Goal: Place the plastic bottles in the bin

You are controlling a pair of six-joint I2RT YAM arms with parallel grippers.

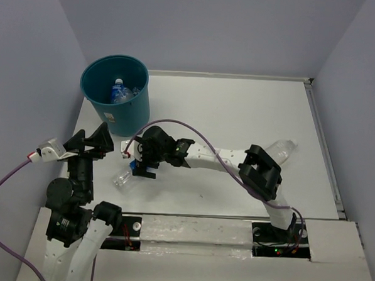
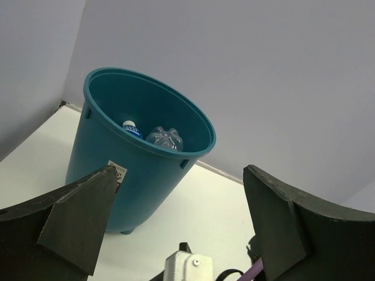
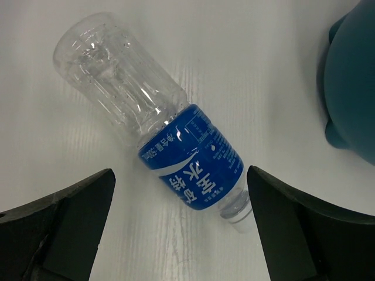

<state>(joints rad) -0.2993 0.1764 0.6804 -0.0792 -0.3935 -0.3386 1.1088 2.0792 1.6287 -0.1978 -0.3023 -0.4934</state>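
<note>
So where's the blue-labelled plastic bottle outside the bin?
The bottle lies left of centre in the top view, under the right gripper, by the round teal bin.

Nr btl [image 3: 170, 132]: bin [image 3: 354, 88] wall

- Table [image 1: 239, 112]: white, matt, flat top.
- Walls [image 1: 199, 28]: plain pale lilac, closing the table's left, far and right edges.
- Strip [image 1: 325, 154]: thin pale trim along the right edge, up to the far-right corner.
- Speck [image 1: 201, 195]: small dark mark close to the near edge.
- Board [image 1: 189, 227]: white, along the near edge.
</note>
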